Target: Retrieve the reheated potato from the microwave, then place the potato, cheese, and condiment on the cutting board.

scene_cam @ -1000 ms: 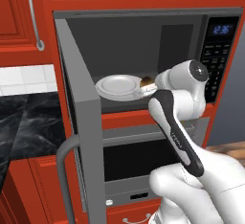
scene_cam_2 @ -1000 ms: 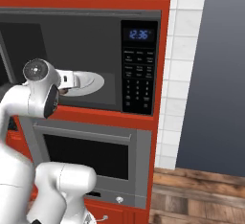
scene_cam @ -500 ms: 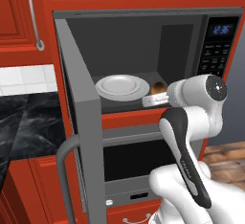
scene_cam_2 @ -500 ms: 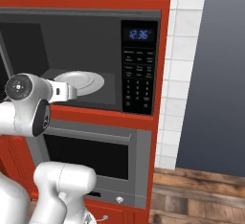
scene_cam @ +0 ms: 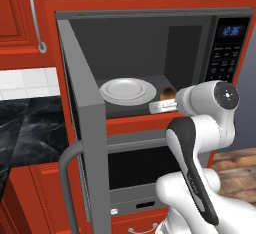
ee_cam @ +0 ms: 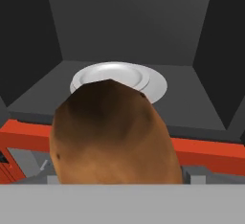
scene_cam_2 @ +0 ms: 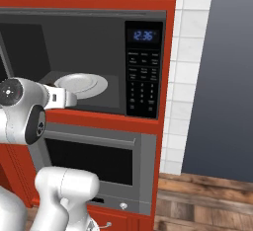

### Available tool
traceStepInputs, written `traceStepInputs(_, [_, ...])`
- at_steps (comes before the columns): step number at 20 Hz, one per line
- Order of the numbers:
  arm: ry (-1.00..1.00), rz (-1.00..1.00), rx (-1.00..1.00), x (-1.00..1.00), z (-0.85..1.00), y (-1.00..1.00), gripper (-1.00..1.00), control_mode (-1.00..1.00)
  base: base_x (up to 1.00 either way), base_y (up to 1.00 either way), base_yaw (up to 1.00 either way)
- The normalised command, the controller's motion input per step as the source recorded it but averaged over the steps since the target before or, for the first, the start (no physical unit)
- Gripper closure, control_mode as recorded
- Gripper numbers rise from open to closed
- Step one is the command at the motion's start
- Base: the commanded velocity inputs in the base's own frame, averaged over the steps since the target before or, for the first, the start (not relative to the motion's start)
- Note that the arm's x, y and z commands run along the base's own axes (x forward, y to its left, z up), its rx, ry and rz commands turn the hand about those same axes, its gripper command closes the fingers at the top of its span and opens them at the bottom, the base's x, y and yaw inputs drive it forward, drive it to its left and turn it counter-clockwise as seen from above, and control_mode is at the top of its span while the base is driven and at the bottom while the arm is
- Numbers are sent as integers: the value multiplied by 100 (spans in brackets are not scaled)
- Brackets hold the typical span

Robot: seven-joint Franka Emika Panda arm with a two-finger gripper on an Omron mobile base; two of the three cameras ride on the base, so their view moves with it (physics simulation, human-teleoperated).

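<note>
The microwave [scene_cam: 226, 53] stands with its door [scene_cam: 86, 128] swung wide to the left. My gripper [scene_cam: 168, 98] is at the front lip of the cavity, shut on the brown potato [scene_cam: 168, 93]. In the hand view the potato [ee_cam: 112, 137] looms close in front of the red ledge and covers my fingertips. A white plate [scene_cam: 127, 89] lies bare on the microwave floor behind it, also seen in the right base view [scene_cam_2: 81, 83] and the hand view [ee_cam: 119, 74]. The cheese, condiment and cutting board are out of view.
Under the microwave is a grey oven [scene_cam: 145, 165] with a bar handle [scene_cam_2: 91, 138]. The open door juts out on the left. A black marble counter [scene_cam: 27, 128] lies to the left, red cabinets [scene_cam: 20, 18] above, wooden floor [scene_cam_2: 202, 200] to the right.
The arm has drawn back out of the microwave toward the front and right, carrying the potato away from the plate. The plate has stayed put.
</note>
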Motion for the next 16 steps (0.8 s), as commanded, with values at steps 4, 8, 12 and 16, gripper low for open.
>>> traceStepInputs(4, [0,0,0,0,0,0,100,-100,0,0,0])
traceStepInputs(8, [0,0,0,0,0,0,100,-100,0,0,0])
traceStepInputs(12, [0,0,0,0,0,0,100,-100,0,0,0])
traceStepInputs(16, [0,0,0,0,0,0,100,100,0,0,0])
